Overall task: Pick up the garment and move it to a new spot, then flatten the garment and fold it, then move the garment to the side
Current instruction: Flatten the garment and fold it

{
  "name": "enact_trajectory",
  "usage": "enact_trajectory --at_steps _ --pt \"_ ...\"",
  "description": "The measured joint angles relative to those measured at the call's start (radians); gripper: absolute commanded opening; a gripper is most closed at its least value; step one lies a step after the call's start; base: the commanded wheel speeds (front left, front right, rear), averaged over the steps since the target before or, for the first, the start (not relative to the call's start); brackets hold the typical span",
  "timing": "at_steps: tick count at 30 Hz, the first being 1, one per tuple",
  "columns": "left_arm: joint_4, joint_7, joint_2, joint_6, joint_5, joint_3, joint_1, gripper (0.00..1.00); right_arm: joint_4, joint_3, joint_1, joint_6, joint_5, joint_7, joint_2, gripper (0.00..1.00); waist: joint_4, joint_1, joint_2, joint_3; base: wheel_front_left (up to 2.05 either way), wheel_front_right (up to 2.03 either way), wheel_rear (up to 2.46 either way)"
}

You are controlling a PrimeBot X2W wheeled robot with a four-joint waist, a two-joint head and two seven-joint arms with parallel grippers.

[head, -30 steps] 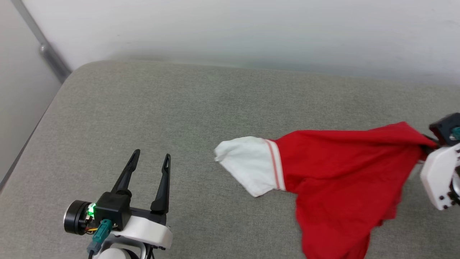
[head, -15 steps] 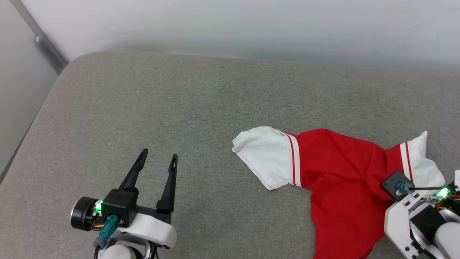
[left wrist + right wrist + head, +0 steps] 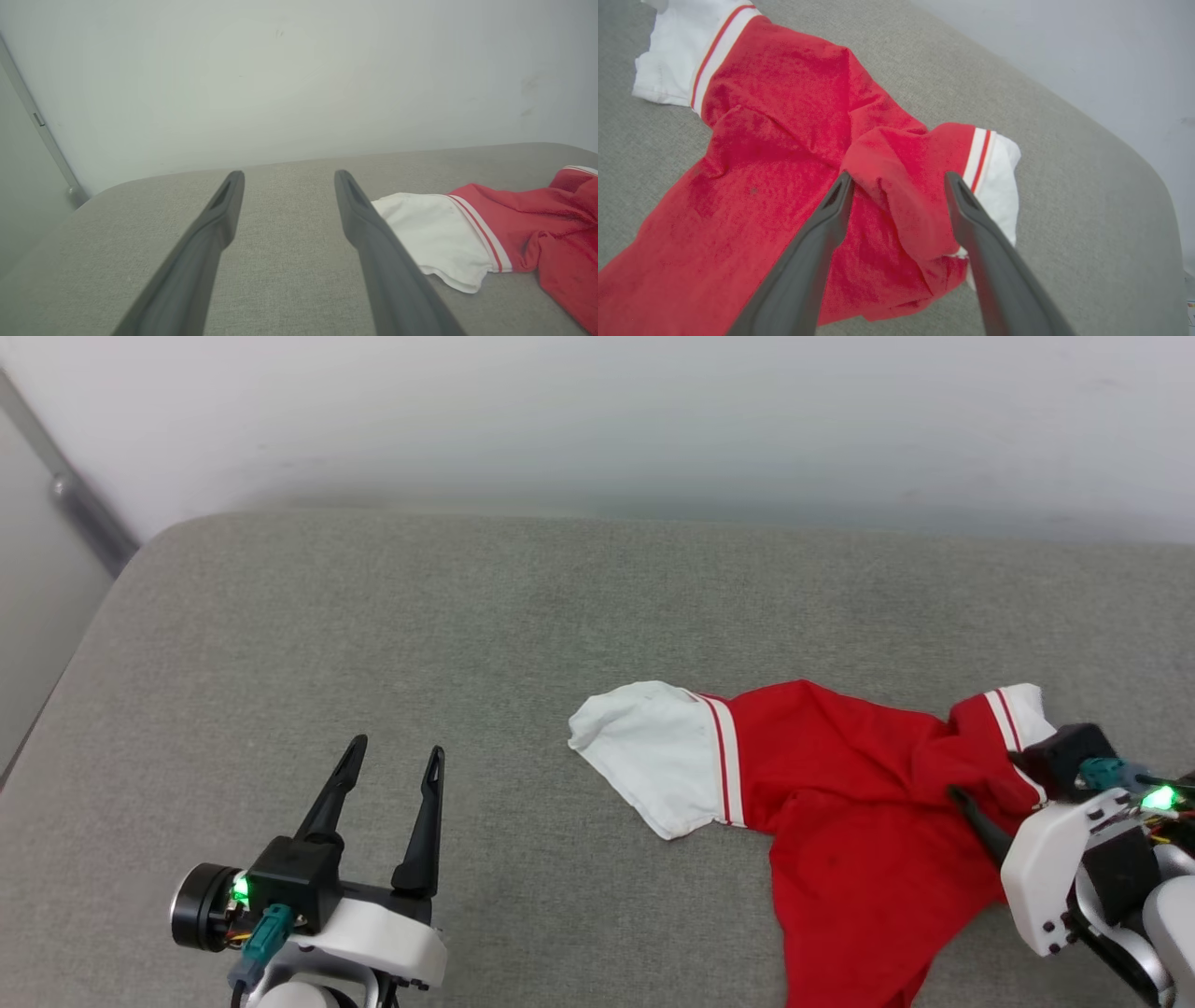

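Observation:
The garment (image 3: 840,831) is a red shirt with white, red-striped sleeves, lying crumpled on the grey cushion (image 3: 467,616) at the right. One white sleeve (image 3: 644,765) points left; the other sleeve (image 3: 994,168) bunches beside my right gripper (image 3: 897,177). That gripper is open, its jaws straddling a raised red fold without pinching it; one dark finger (image 3: 976,817) lies over the red cloth. My left gripper (image 3: 397,751) is open and empty at the lower left, well clear of the garment (image 3: 537,228). The lettering is hidden.
A pale wall (image 3: 597,420) runs along the cushion's far edge. The cushion's rounded corner (image 3: 154,537) is at the far left, with a grey metal rail (image 3: 79,509) beyond it. Bare cushion stretches between my left gripper and the white sleeve.
My right gripper has opened and let go of the garment. The lifted red cloth has dropped onto the cushion, and the right arm has come down over it. The head view has shifted slightly.

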Motion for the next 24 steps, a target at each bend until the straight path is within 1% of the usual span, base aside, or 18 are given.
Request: enact_trajectory --at_steps 5,8,12,16,19,21,24 --pt "-0.013 0.0 -0.003 0.0 -0.011 0.02 0.009 1.0 -0.113 -0.103 0.024 0.0 -0.004 -0.066 0.007 1.0 -0.055 0.0 0.0 -0.02 0.0 0.0 0.0" --pt "-0.019 0.0 0.0 0.001 -0.007 0.029 0.009 1.0 -0.192 -0.182 0.054 0.0 -0.009 -0.122 0.034 1.0 -0.09 0.0 0.0 -0.028 0.0 0.0 0.0" --pt "-0.023 0.0 -0.001 -0.002 -0.011 0.028 0.005 1.0 -0.272 -0.307 0.1 0.0 -0.042 -0.235 0.105 1.0 -0.132 0.0 0.0 -0.033 0.0 0.0 0.0" --pt "-0.019 0.016 -0.005 -0.007 -0.025 0.021 0.002 1.0 -0.318 -0.401 0.16 0.0 -0.067 -0.337 0.192 1.0 -0.165 0.0 0.0 -0.028 0.0 0.0 0.0" --pt "-0.02 0.057 -0.007 -0.028 -0.04 0.0 0.002 1.0 -0.34 -0.441 0.191 0.0 -0.078 -0.385 0.243 1.0 -0.184 0.0 0.0 -0.015 0.0 0.0 0.0" --pt "-0.032 0.105 -0.007 -0.046 -0.042 -0.028 -0.015 1.0 -0.347 -0.463 0.201 0.0 -0.086 -0.402 0.265 1.0 -0.193 0.0 0.0 0.0 0.0 0.0 0.0" --pt "-0.051 0.223 -0.011 -0.068 -0.045 -0.075 -0.076 1.0 -0.363 -0.484 0.208 0.0 -0.088 -0.416 0.286 1.0 -0.201 0.0 0.0 0.025 0.0 0.0 0.0"
